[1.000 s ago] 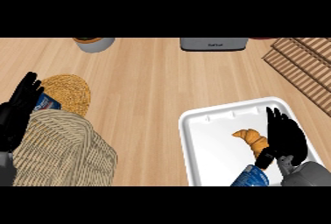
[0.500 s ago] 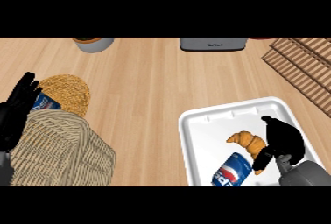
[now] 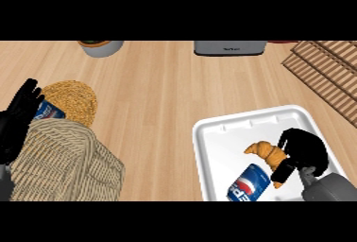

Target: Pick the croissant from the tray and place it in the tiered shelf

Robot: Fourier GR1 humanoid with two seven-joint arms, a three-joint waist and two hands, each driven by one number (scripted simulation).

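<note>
The right robot hand (image 3: pixel 301 150) curls round the right end of the golden-brown curved croissant (image 3: pixel 262 151) in the white rectangular tray (image 3: pixel 216 142). Gripped at one end only, it could pivot free (or nudge the blue soda can (image 3: pixel 247 185) just beside).

light: bright, even, diffuse | counter (image 3: pixel 174 94): uniformly lit | shadows: faint, soft-edged

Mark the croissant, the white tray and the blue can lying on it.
golden-brown curved croissant (image 3: pixel 262 150), head view, exposed left half.
white rectangular tray (image 3: pixel 222 150), head view, bare floor.
blue soda can (image 3: pixel 247 185), head view, label.
</note>
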